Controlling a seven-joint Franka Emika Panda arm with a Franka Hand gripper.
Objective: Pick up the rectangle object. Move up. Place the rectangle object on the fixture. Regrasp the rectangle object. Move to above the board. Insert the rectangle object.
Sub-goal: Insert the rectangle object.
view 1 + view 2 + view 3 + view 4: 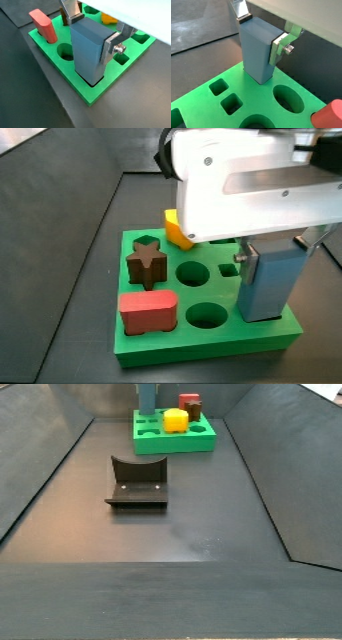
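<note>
Going left to right in a side view, the reddish-brown rounded block (148, 313) and a dark brown star-shaped piece (146, 261) stand in the left holes of the bright green slab-like board (254, 336). A yellow block (177, 229) sits farther back. At the right, the blue-grey rectangular block, the rectangle object (270, 280), stands upright with its lower end at a hole in the board's near right corner.

The gripper (92, 28) is closed on the rectangle object's upper part, its flat silver fingers (111, 46) pressing two opposite faces.

The step in hand looks like the insertion. Doing it well means keeping the block vertical and square to the hole, then pushing straight down without twisting, since smooth plastic-looking faces can jam in a snug cut-out.

The dark U-shaped fixture (136, 482) stands empty, well apart on the matte grey floor.
</note>
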